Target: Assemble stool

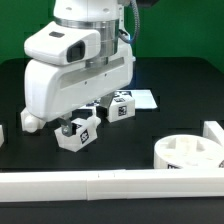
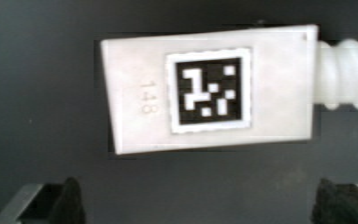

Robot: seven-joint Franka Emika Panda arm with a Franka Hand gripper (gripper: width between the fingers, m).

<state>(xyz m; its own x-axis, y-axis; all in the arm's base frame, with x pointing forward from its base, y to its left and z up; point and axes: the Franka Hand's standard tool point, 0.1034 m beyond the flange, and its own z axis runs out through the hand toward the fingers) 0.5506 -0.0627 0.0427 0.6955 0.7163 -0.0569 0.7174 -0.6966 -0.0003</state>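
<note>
A white block leg (image 2: 211,90) with a black-and-white tag and a ribbed screw end lies on the black table, filling the wrist view. My gripper (image 2: 201,205) is open, its dark fingers (image 2: 51,200) set wide apart with nothing between them. In the exterior view the gripper (image 1: 68,124) hangs just above this leg (image 1: 78,136), left of centre. A second tagged leg (image 1: 122,106) lies just behind it. The round white seat (image 1: 190,152) with sockets lies at the exterior view's right.
A long white rail (image 1: 100,186) runs along the front edge in the exterior view. The marker board (image 1: 143,98) lies flat behind the legs. Another white part (image 1: 2,133) shows at the left edge.
</note>
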